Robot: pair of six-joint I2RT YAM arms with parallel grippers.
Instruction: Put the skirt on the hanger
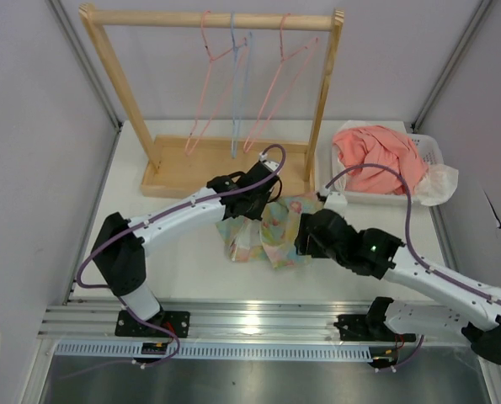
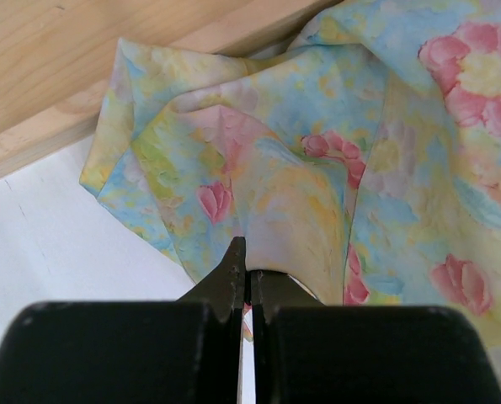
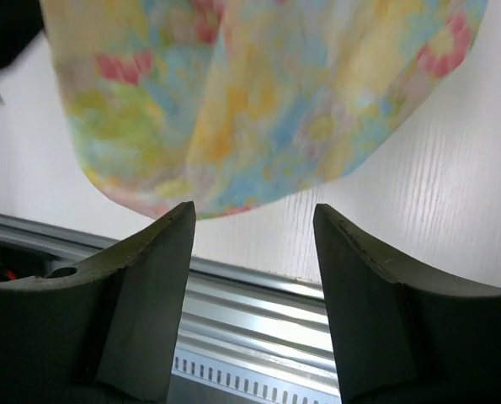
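The skirt point(image 1: 277, 233), a crumpled cloth in yellow, blue and green with pink flowers, lies on the white table in front of the rack's base. My left gripper point(image 1: 258, 206) is at its far edge, shut on a fold of the skirt point(image 2: 317, 151); the fingertips point(image 2: 233, 269) pinch cloth that drapes away from them. My right gripper point(image 1: 305, 237) is at the skirt's right side, open, and the skirt's hem point(image 3: 258, 101) hangs just beyond its tips point(image 3: 254, 215) with nothing between them. Two pink wire hangers point(image 1: 206, 63) point(image 1: 280, 67) hang on the wooden rail.
A light blue hanger point(image 1: 237, 80) hangs between the pink ones on the wooden rack point(image 1: 212, 17), whose base board point(image 1: 178, 168) lies just behind the skirt. A white basket point(image 1: 402, 199) holding a coral-pink garment point(image 1: 376, 156) stands at the right. A metal rail point(image 3: 258, 311) runs along the near edge.
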